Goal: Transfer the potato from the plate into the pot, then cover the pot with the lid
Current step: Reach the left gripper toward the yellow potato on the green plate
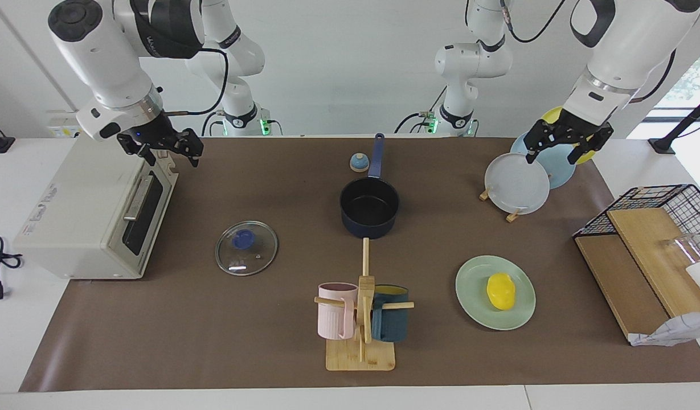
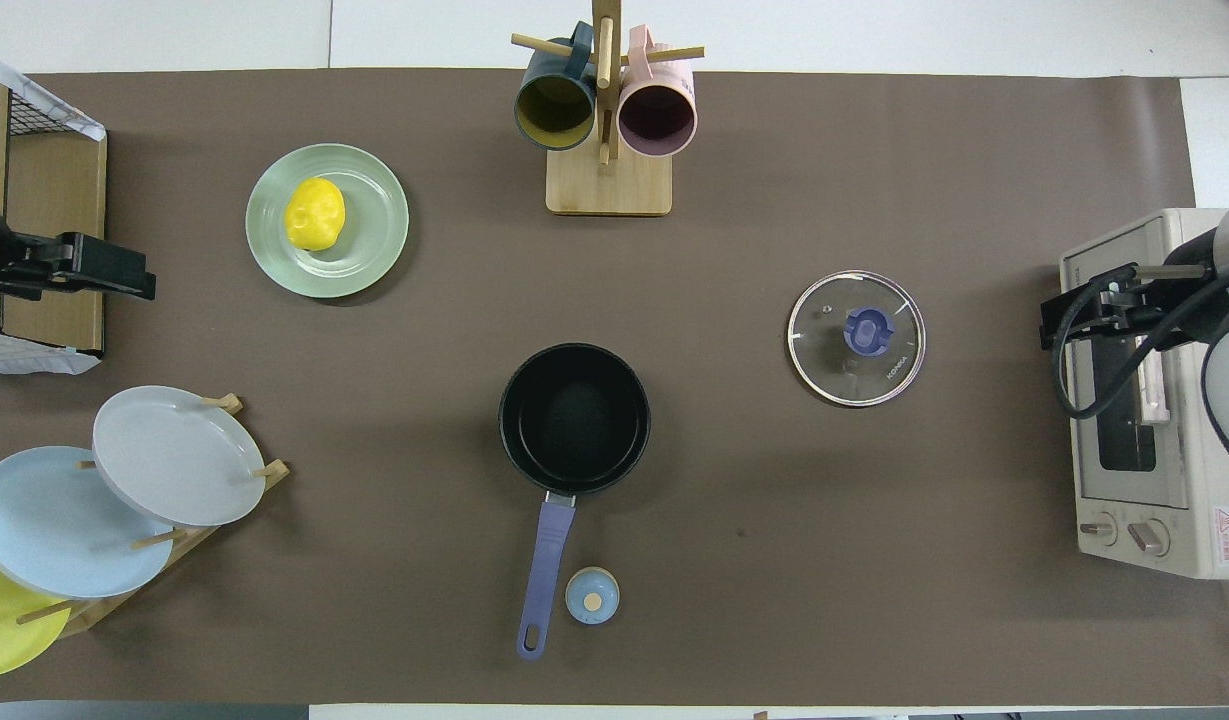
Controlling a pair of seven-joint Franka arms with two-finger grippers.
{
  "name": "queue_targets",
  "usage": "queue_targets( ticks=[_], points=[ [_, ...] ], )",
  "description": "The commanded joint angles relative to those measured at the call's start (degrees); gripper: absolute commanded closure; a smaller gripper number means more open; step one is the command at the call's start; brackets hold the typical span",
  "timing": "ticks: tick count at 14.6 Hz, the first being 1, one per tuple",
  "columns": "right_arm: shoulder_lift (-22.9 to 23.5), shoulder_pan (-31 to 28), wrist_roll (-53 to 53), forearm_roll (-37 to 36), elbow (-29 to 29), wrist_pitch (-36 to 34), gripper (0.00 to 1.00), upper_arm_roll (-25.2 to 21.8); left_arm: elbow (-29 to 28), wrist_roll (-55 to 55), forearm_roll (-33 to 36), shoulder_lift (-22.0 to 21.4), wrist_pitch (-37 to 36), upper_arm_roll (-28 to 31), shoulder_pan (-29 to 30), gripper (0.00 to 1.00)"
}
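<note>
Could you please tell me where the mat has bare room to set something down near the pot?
Bare mat lies between the pot and the lid, and between the pot and the plate with the potato. It is crowded by the pot's handle, where the small knob sits, and around the dish rack.

The round clear glass lid with a blue knob point(image 2: 856, 338) carries a short brand word near its rim, too small to read. The cream toaster oven point(image 2: 1149, 480) bears a red triangular warning sticker beside its knobs; its wording is illegible.
</note>
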Motion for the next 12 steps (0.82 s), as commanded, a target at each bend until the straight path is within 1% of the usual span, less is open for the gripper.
queue_targets(
  ticks=[1, 3, 5, 8, 10, 12],
  points=[
    [-0.9, -0.9, -0.5, 0.6, -0.8, 1.0, 0.0, 0.4, 2.9, 1.1, -0.9, 7.3, 3.4, -0.1, 0.9, 0.0],
    [-0.9, -0.9, -0.5, 0.6, -0.8, 1.0, 0.0, 0.4, 7.4, 1.1, -0.8, 12.9, 4.9, -0.1, 1.0, 0.0],
    [-0.9, -0.9, -0.5, 0.6, -0.8, 1.0, 0.0, 0.4, 10.1, 1.1, -1.0, 17.6, 8.0, -0.1, 0.5, 0.0],
    [-0.9, -0.9, -0.5, 0.6, -0.8, 1.0, 0.0, 0.4, 9.7, 1.6, -0.7, 23.0, 16.2, -0.3, 0.4, 0.0],
    [-0.9, -0.9, -0.5, 0.6, -0.7, 1.0, 0.0, 0.4, 9.8, 4.8, -0.7, 25.7, 19.4, -0.3, 0.1, 0.0],
    [-0.9, -0.9, -0.5, 0.6, -0.8, 1.0, 0.0, 0.4, 9.7, 5.7, -0.5, 28.6, 23.2, -0.3, -1.0, 0.0]
  ],
)
